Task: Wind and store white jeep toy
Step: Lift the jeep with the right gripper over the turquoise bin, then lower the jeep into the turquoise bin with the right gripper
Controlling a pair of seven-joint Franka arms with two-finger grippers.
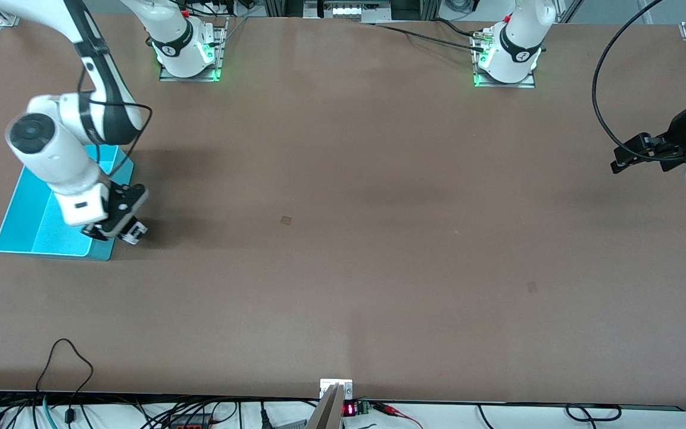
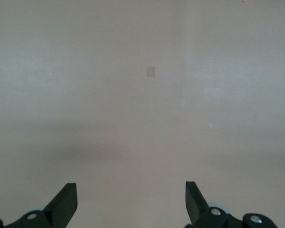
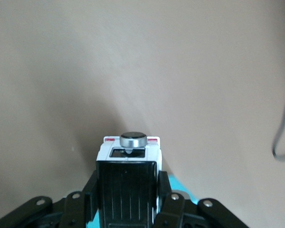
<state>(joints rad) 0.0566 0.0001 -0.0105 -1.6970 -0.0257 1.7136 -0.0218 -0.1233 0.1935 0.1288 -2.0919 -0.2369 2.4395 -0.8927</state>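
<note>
Jeep (image 1: 135, 230), the little white toy with the black roof, sits pinched in my right pincer (image 1: 121, 229), held in the air over the edge of the cyan bin (image 1: 27, 208) at the right arm's end of the worktop (image 1: 343, 250). From the front camera I see my right arm bent down over that bin, covering much of it, with only a small white-and-black corner of the toy showing under the fingers. My left pincer (image 1: 620, 161) waits over the worktop's edge at the left arm's end. A small red number display (image 1: 349, 409) glows at the near edge, too small for me to read.

From my left wrist, my left pincer (image 2: 131, 199) is spread wide above bare brown worktop (image 2: 142, 118).

From my right wrist, my right pincer (image 3: 127, 202) squeezes the jeep (image 3: 127, 183) by its sides, black ribbed roof up, a round silver knob (image 3: 133, 139) at its end. I can read no lettering on it.
</note>
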